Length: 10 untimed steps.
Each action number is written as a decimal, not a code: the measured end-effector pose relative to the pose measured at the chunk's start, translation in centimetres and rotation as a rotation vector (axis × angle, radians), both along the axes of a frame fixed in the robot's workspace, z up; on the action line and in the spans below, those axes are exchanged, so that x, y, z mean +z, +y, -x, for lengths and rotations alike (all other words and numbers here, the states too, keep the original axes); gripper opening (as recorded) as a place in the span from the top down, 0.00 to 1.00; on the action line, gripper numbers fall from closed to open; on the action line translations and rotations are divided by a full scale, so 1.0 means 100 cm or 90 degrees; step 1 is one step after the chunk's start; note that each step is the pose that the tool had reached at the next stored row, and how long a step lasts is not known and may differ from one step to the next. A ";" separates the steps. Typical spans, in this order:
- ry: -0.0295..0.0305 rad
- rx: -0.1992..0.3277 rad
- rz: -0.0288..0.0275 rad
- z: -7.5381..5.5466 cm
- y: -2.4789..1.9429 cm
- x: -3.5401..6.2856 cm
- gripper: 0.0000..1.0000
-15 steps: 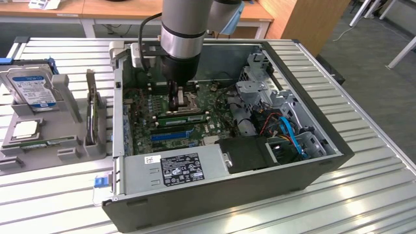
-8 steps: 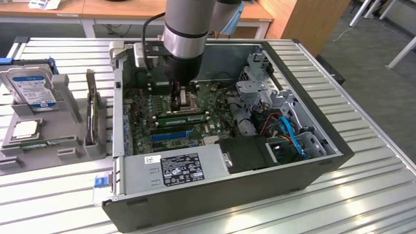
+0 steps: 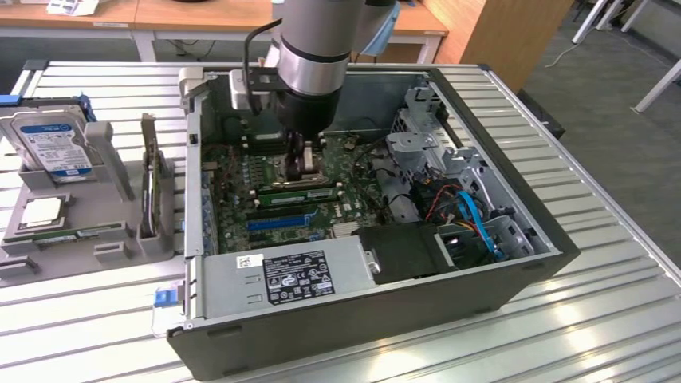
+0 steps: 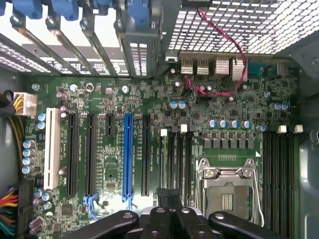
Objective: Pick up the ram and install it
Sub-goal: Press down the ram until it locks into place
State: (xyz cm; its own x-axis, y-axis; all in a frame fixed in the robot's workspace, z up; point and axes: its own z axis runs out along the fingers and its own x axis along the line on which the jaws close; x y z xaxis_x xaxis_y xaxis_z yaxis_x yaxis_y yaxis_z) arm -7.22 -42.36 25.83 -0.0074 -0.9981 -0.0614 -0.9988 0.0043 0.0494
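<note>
The ram (image 3: 298, 194), a long green stick with black chips, stands on edge in a memory slot of the motherboard (image 3: 239, 171), beside the empty CPU socket (image 4: 225, 195). In the wrist view the ram (image 4: 160, 159) is a thin edge running between white clips. My gripper (image 3: 306, 167) hangs just above the board, over the socket and close to the ram. Seen from the wrist, the gripper (image 4: 167, 195) has its black fingers pressed together with nothing between them, lined up over the memory slots.
The open computer case (image 3: 511, 271) has high walls, a power supply (image 3: 287, 275) at the front and cables with a drive cage (image 3: 447, 183) on the exterior view's right. A grey fixture (image 3: 75, 215) on the exterior view's left holds a hard drive (image 3: 53, 148), a chip (image 3: 41, 211) and a second green stick (image 3: 75, 235).
</note>
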 end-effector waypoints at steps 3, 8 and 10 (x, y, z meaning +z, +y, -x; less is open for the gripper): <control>0.0014 0.000 0.0003 -0.004 0.0000 0.0000 0.90; 0.0038 0.000 0.0006 -0.011 0.0000 0.0000 0.90; 0.0046 0.000 0.0006 -0.014 0.0000 0.0000 0.90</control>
State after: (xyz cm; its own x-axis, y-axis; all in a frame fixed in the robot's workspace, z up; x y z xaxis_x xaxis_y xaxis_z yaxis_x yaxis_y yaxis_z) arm -5.85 -42.36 25.83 -0.0078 -0.9981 -0.0604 -0.9984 0.0044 0.0567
